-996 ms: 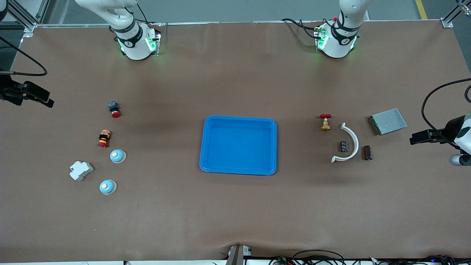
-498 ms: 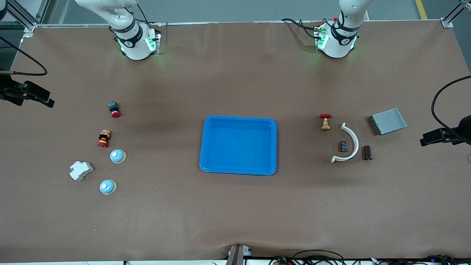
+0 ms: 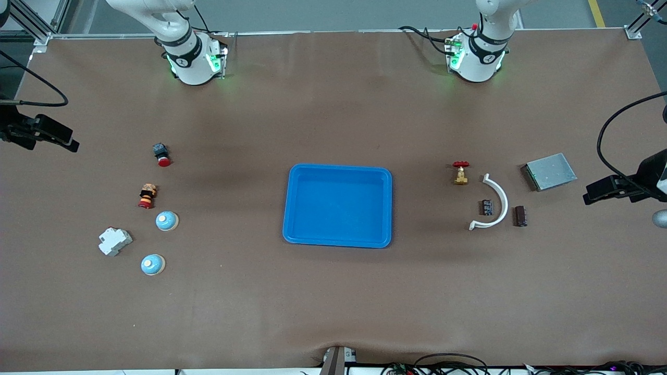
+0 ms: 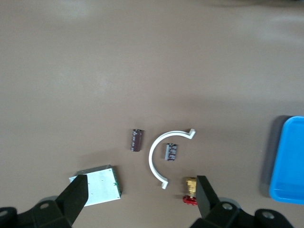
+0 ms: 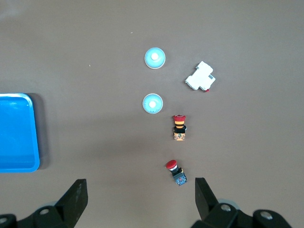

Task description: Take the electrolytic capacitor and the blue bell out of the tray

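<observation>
In the middle of the table the tray [image 3: 337, 205] lies bare, so the job looks not yet begun. Below the left gripper [image 4: 140, 199] — fingers apart — lie two capacitors [image 4: 171, 152]. Below the right gripper [image 5: 141, 199] — also apart — sit two blue bells [image 5: 153, 103].

Robotics lab: brown-covered bench [image 3: 333, 302], aluminium frame [image 3: 31, 26], loose cables [image 3: 448, 362].
</observation>
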Motion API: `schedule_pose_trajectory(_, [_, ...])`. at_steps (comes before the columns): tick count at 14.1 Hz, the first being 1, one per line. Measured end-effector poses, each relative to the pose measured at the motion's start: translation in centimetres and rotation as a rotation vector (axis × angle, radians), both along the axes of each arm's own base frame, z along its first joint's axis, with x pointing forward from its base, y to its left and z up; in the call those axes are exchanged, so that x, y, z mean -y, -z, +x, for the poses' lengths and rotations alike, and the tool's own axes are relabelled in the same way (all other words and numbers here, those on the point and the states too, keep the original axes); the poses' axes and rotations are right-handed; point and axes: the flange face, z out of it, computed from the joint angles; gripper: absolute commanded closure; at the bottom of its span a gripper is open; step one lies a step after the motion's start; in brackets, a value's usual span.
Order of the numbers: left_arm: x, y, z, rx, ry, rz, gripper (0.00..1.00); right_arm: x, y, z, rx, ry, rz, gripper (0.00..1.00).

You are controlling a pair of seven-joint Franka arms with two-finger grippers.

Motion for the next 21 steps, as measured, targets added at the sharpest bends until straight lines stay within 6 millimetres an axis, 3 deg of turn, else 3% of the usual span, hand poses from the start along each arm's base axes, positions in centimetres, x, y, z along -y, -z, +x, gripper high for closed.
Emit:
schedule_pose_trajectory(4, [1.2,-1.8,-0.8,0.023,-0.030,-0.017,0.00,0.0,0.0,0.0,0.000,0.000,0.000,0.00])
schedule_pose_trajectory(10, [3.6,-1.4,-1.6,0.003,-0.007,0.021,0.00,0.0,0.0,0.0,0.000,0.001,0.000,0.00])
schedule_pose_trajectory(15, [3.9,-1.3,-4.0,-0.009,-0.002,0.022,0.00,0.0,0.0,0.0,0.001,-0.013,0.000,0.00])
schedule_pose_trajectory(21, [5.0,-1.1,-4.3,-0.009,0.017,0.020,0.00,0.0,0.0,0.0,0.004,-0.052,0.000,0.00])
